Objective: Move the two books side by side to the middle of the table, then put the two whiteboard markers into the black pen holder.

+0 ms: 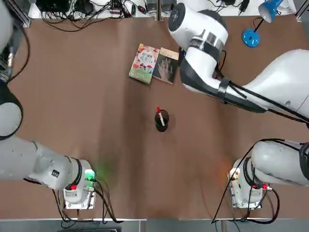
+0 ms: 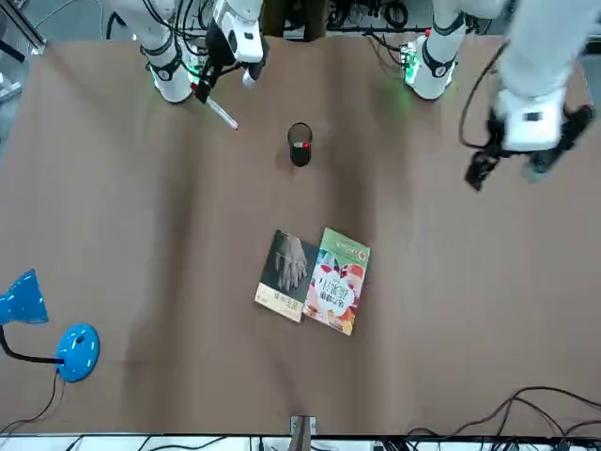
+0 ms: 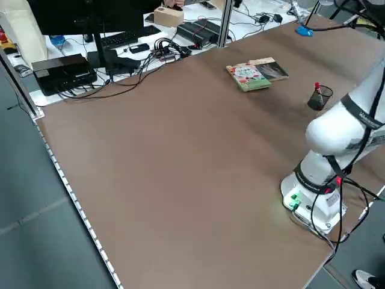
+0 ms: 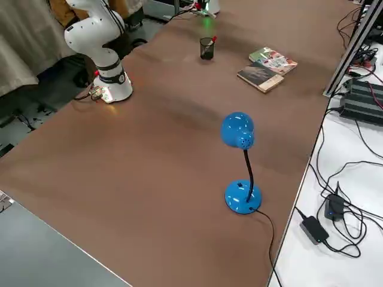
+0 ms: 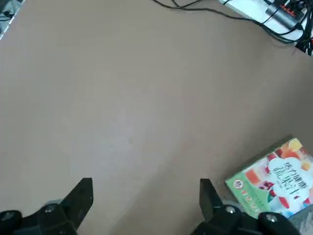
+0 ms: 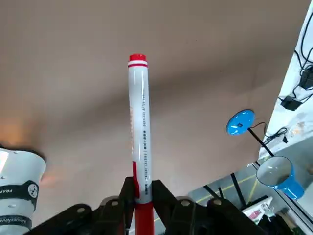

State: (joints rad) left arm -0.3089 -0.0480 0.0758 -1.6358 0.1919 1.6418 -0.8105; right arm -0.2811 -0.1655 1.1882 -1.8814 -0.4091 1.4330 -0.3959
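The two books lie side by side and touching on the table point(image 1: 87, 96): the floral one point(image 1: 145, 63) and the dark grey one point(image 1: 166, 65). The black pen holder point(image 2: 300, 148) stands nearer the arms' bases, with one red-capped whiteboard marker point(image 1: 160, 117) upright in it. My right gripper point(image 6: 142, 188) is shut on the second marker point(image 6: 137, 132); the front view shows it raised in the air near the right base, with the marker point(image 2: 220, 113) slanting down. High over the table's left side, my left gripper point(image 5: 145, 188) is open and empty, with the floral book point(image 5: 274, 181) beside it in its view.
A blue desk lamp point(image 1: 251, 36) stands at the far right corner. Cables and electronics point(image 3: 120, 54) lie beyond the far edge. The right arm's white links point(image 1: 203, 43) hang over the table.
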